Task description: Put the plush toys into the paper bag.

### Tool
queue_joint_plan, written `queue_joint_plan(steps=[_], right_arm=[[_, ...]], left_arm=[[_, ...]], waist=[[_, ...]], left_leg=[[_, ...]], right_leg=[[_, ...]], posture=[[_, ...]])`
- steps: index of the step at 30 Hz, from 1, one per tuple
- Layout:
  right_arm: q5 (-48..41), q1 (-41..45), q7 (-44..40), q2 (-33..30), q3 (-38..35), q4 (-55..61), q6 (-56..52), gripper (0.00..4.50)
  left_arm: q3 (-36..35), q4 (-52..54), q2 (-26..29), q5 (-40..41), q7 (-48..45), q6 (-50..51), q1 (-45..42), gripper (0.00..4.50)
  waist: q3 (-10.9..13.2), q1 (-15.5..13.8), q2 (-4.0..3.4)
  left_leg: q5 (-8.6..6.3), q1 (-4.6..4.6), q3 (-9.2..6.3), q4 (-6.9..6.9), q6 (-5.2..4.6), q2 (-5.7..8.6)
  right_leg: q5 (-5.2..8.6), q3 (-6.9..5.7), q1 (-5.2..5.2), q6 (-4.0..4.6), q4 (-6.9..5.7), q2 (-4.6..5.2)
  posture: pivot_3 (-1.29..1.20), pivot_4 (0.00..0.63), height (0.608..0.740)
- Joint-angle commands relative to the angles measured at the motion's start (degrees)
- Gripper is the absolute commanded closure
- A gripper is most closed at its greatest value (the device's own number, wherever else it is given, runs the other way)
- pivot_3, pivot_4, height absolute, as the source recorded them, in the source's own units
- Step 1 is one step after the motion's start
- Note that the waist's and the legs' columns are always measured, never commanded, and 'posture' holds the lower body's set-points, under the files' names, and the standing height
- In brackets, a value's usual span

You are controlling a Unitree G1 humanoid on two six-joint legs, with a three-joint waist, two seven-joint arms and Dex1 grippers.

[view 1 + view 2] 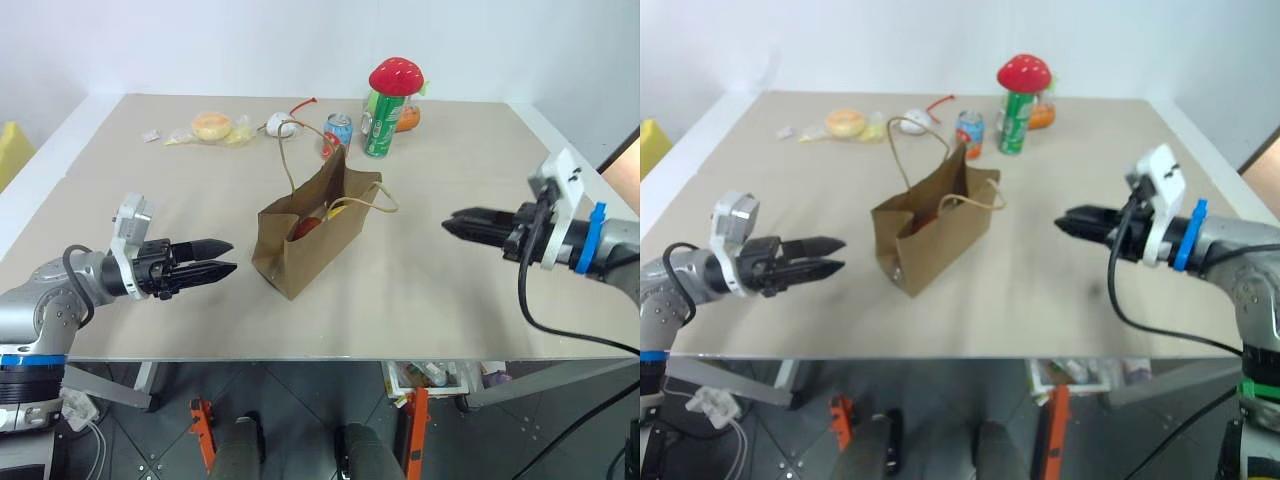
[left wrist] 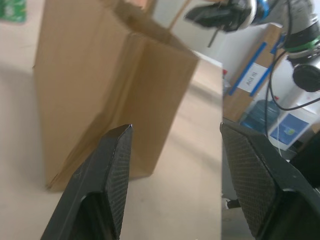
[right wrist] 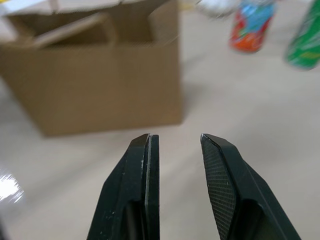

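Observation:
The brown paper bag [image 1: 310, 240] stands open in the middle of the table, its loop handles [image 1: 365, 200] up. Inside it I see a reddish-brown plush toy [image 1: 305, 227] and a yellow plush toy [image 1: 335, 211], both mostly hidden by the bag's walls. My left gripper [image 1: 230, 257] hovers to the left of the bag, pointing at it, open and empty. My right gripper [image 1: 447, 226] hovers to the right of the bag, apart from it. In the right wrist view its fingers [image 3: 145, 165] stand a narrow gap apart with nothing between them.
At the back of the table stand a green can [image 1: 380, 130] with a red mushroom toy [image 1: 396, 75] on top, a blue-red can [image 1: 338, 130], a small white toy with a red tail [image 1: 282, 125] and a wrapped bun [image 1: 210, 127]. The table's front edge [image 1: 330, 355] lies below both grippers.

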State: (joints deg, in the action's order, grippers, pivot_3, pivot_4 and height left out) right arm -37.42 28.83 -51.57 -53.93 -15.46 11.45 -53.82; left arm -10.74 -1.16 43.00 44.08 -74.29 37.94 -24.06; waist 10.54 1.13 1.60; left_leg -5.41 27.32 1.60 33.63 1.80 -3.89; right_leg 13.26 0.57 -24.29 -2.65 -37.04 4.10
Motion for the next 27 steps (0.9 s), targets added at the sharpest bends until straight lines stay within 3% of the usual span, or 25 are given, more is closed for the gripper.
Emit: queue_joint_plan(steps=[1,11,12,14,16,24,27], right_arm=[[-5.8,-5.4,-0.4,3.4,2.0,11.3,-1.6,4.46],[-3.6,-1.6,4.3,9.6,12.2,12.2,-1.5,4.46],[-3.2,-1.2,4.5,9.9,13.0,11.9,-1.4,4.5],[-2.4,-0.1,4.5,10.4,14.5,11.1,-1.1,4.5],[-1.9,0.9,4.5,10.8,15.5,10.5,-0.9,4.5],[2.5,7.4,6.3,16.3,21.1,5.0,1.3,4.5],[4.2,9.5,6.8,18.5,22.5,3.0,2.5,4.5]], left_arm=[[-2.7,3.1,1.3,-1.6,-2.0,-6.7,0.8,1.58],[-3.8,4.0,-3.6,-3.3,5.2,-13.1,-0.2,1.58],[-3.9,4.0,-3.8,-2.7,6.2,-12.1,-0.3,1.19],[-3.9,5.0,-3.4,-1.3,6.9,-9.8,0.1,1.09],[-4.0,6.4,-3.3,0.2,7.1,-8.2,0.6,0.2],[-0.7,11.8,-6.0,0.4,9.2,-7.8,1.3,0.2],[1.2,9.0,-7.7,-4.0,10.4,-12.0,0.0,0.2]], waist=[[0.0,0.1,0.0],[0.0,0.0,0.02],[0.0,0.0,0.02],[0.0,0.0,0.02],[0.0,0.0,0.04],[0.0,0.0,0.05],[0.0,0.0,0.05]], left_leg=[[0.01,-0.04,-0.02,0.01,-0.01,-0.01],[0.01,-0.04,-0.01,0.1,-0.01,0.0],[0.01,-0.04,-0.01,0.1,-0.01,0.0],[0.01,-0.04,-0.01,0.1,-0.02,0.0],[0.02,-0.03,-0.02,0.1,-0.03,0.0],[0.03,-0.04,-0.02,0.12,-0.04,0.0],[0.04,-0.04,-0.03,0.19,-0.06,0.0]], right_leg=[[-0.03,0.0,0.02,0.0,0.0,-0.01],[-0.05,0.0,0.06,-0.02,0.0,0.0],[-0.06,0.0,0.06,-0.02,0.0,0.0],[-0.07,0.0,0.06,-0.03,0.0,0.0],[-0.07,-0.01,0.07,-0.04,0.0,-0.02],[-0.08,0.0,0.09,-0.07,-0.01,-0.04],[-0.16,0.0,0.1,-0.08,-0.01,-0.05]], posture=[[0.0,0.15,0.74],[0.0,0.15,0.74],[0.0,0.15,0.74],[0.0,0.15,0.74],[0.0,0.15,0.74],[0.0,0.15,0.74],[0.0,0.15,0.74]])
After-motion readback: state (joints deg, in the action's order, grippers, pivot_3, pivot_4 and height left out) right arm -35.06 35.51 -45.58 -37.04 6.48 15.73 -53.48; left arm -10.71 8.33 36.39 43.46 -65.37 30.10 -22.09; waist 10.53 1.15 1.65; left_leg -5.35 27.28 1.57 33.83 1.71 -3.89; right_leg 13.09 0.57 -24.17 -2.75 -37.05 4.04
